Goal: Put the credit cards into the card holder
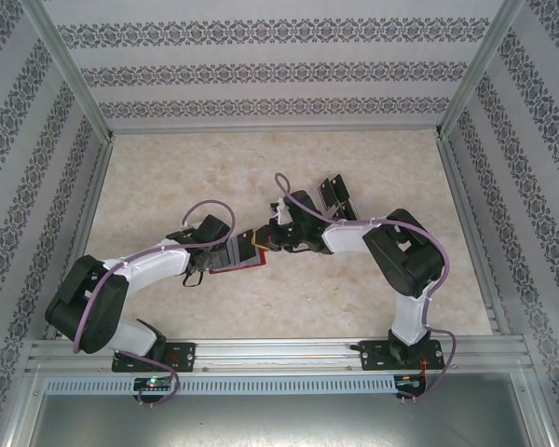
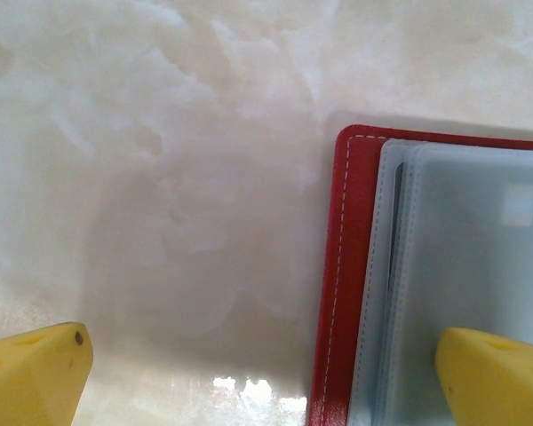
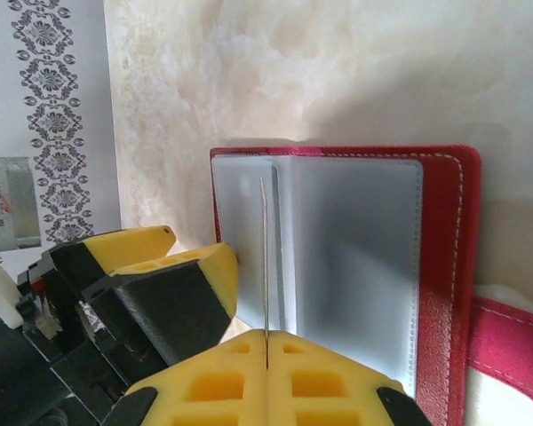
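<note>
The red card holder (image 1: pixel 243 268) lies open on the table between the two arms, its greyish sleeves (image 3: pixel 355 257) facing up. My left gripper (image 2: pixel 266 377) is open over the holder's edge, and one yellow fingertip (image 2: pixel 493 373) rests on a grey sleeve (image 2: pixel 462 248). My right gripper (image 3: pixel 266 344) is shut on a thin credit card (image 3: pixel 265 257), seen edge-on. The card is tilted toward flat, with its far end at the sleeves by the holder's fold. Seen from above, the right gripper (image 1: pixel 265 239) meets the left gripper (image 1: pixel 229 253) over the holder. More black credit cards (image 1: pixel 334 194) sit behind the right arm.
Patterned walls and metal rails (image 1: pixel 466 214) enclose the marble tabletop (image 1: pixel 186 177). A pink-red strap over something white (image 3: pixel 515 355) lies just beyond the holder's right edge. The left arm's yellow fingers (image 3: pixel 209 266) crowd the holder's left side.
</note>
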Controlling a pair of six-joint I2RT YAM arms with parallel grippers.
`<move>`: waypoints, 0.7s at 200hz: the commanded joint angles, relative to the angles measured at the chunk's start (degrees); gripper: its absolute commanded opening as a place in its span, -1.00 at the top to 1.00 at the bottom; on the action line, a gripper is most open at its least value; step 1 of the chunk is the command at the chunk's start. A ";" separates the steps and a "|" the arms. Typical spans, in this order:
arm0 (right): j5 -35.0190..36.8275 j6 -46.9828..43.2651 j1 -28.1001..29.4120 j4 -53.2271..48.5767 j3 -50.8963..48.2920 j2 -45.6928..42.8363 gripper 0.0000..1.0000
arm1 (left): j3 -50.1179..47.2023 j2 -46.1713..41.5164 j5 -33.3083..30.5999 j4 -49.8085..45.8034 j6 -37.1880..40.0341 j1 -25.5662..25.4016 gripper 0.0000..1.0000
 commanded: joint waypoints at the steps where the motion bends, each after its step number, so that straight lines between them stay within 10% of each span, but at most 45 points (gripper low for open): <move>1: 0.67 -0.96 -0.16 -1.28 2.25 -3.42 1.00 | -1.60 -0.44 0.03 -3.82 -0.37 0.46 -1.00; 140: 9.39 -24.06 -19.18 -30.67 5.55 -21.80 1.00 | -1.07 -0.81 0.33 -3.63 0.30 0.45 -1.00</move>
